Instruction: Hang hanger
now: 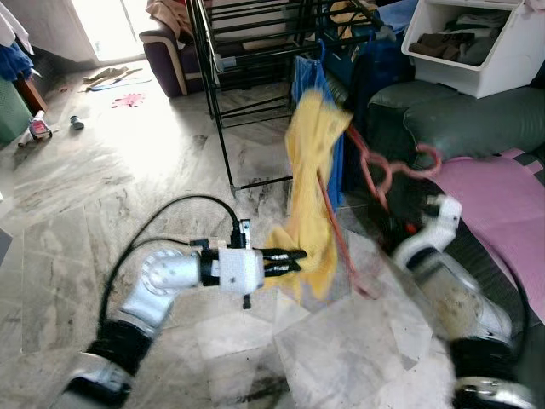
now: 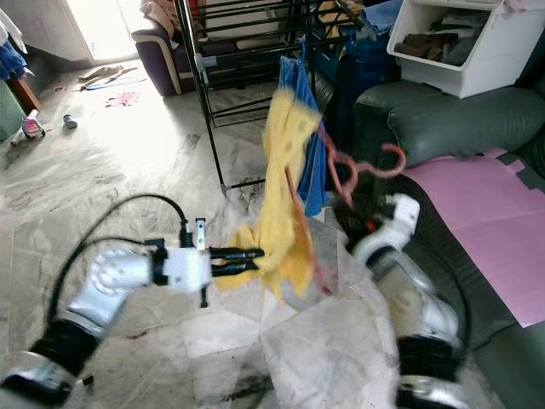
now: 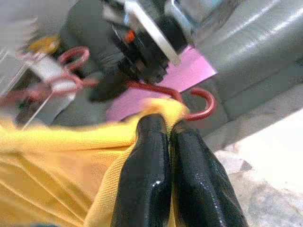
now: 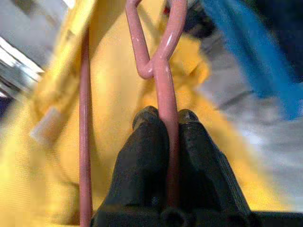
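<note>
Right hand (image 4: 161, 118) is clamped on the pink hanger (image 1: 375, 162); left hand (image 1: 294, 260) pinches the yellow garment (image 1: 311, 170). Lift the hook level toward the black rack (image 1: 247, 51), keeping the cloth slack.

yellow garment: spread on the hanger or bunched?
Bunched. The yellow garment hangs in a twisted clump off the pink hanger, its lower edge pinched by the left gripper; the right gripper clamps the hanger's bar.

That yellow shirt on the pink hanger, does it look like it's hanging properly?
No. The yellow knit shirt is bunched and twisted along one side of the pink plastic hanger, not spread over its shoulders. The left gripper pinches its lower edge; the right gripper clamps the hanger's shoulder arm.
</note>
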Tool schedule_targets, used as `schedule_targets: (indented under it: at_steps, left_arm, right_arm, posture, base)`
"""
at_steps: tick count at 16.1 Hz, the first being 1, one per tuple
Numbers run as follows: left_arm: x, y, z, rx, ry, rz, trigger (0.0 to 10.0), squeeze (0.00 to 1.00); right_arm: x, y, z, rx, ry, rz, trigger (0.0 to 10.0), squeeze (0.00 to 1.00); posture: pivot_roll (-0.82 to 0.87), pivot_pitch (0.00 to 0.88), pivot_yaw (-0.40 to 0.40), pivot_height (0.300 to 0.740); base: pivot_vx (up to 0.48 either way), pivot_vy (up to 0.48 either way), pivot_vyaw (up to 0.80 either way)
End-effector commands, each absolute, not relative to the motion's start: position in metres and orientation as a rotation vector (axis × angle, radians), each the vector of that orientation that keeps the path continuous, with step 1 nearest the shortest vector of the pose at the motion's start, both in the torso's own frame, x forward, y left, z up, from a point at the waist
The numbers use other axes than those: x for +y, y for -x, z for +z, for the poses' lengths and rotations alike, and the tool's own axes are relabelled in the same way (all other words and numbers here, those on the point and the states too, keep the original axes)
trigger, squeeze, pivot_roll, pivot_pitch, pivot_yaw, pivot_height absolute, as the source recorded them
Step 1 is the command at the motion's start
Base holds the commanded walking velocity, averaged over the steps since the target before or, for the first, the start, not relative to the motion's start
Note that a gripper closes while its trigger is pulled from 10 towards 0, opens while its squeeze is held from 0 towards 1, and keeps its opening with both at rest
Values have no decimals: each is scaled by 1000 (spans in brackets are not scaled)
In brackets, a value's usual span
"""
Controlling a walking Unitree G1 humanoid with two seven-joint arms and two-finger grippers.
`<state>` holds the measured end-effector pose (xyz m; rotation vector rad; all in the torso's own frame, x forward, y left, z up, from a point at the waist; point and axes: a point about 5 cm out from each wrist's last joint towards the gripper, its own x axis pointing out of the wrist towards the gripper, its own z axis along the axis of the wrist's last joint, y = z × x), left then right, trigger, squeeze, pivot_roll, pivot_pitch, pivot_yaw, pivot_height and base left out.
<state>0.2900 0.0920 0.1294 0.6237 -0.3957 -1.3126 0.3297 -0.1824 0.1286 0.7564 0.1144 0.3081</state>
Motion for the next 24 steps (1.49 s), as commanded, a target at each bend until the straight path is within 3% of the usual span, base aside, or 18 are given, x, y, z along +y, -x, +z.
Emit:
schedule_targets:
  at_steps: [1,4,6,9,10,11,12,13,16,17,18,19,20,21,22,23,24]
  left_arm:
    - [92,-289,120,-365,-649,-1298,10000,0]
    - [77,-290,98,-296,-578,-1171,10000,0]
    - [65,-285,91,-289,-546,-1185,10000,0]
    - [59,-276,76,-222,-521,-1231,10000,0]
    - [60,-276,74,-210,-522,-1220,10000,0]
    - [63,-277,73,-203,-522,-1207,10000,0]
    - [65,-279,73,-195,-526,-1190,10000,0]
    - [66,-279,73,-185,-523,-1186,10000,0]
    - [62,-278,70,-167,-506,-1208,10000,0]
    - [61,-278,70,-169,-503,-1208,10000,0]
    - [58,-279,72,-191,-524,-1192,10000,0]
    - [58,-282,75,-204,-525,-1171,10000,0]
    - [58,-284,78,-221,-528,-1152,10000,0]
    - [58,-286,81,-241,-537,-1136,10000,0]
    - [58,-286,82,-248,-539,-1128,10000,0]
    - [59,-287,82,-250,-536,-1125,10000,0]
    - [60,-288,83,-259,-544,-1108,10000,0]
  right_arm:
    - [-184,-335,166,-34,-864,322,10000,0]
    - [-151,-330,191,-84,-954,404,10000,0]
    - [-141,-327,199,-89,-804,453,10000,0]
    - [-166,-341,213,-152,-821,267,10000,0]
    - [-160,-337,216,-144,-724,356,10000,0]
    - [-152,-333,213,-113,-497,433,10000,0]
    - [-157,-335,202,-105,-179,387,10000,0]
    - [-163,-337,198,-113,-74,342,10000,0]
    - [-181,-344,208,-184,-231,223,10000,0]
    - [-179,-344,208,-183,-276,239,10000,0]
    - [-163,-340,205,-142,-426,394,10000,0]
    - [-159,-339,201,-117,-436,402,10000,0]
    - [-171,-346,201,-144,-488,256,10000,0]
    - [-187,-352,195,-121,-724,109,10000,0]
    - [-182,-351,190,-62,-764,179,10000,0]
    - [-177,-350,187,-27,-752,244,10000,0]
    - [-158,-340,163,216,-505,418,10000,0]
  posture:
    - [-5,24,36,740]
    - [-20,21,34,740]
    - [-24,19,30,740]
    - [-30,21,24,740]
    - [-29,19,24,740]
    - [-29,19,24,740]
    - [-31,19,21,740]
    - [-31,19,21,740]
    - [-34,13,21,740]
    - [-34,13,21,740]
    - [-36,11,22,740]
    - [-35,11,19,740]
    - [-34,11,18,740]
    - [-36,10,18,740]
    - [-34,10,18,740]
    - [-34,10,18,740]
    - [-33,10,20,740]
  base:
    - [0,0,0]
    - [0,0,0]
    - [0,0,0]
    - [0,0,0]
    - [0,0,0]
    - [0,0,0]
    - [0,0,0]
    - [0,0,0]
    - [0,0,0]
    - [0,0,0]
    - [0,0,0]
    - [0,0,0]
    - [0,0,0]
    - [0,0,0]
    - [0,0,0]
    - [0,0,0]
    - [0,0,0]
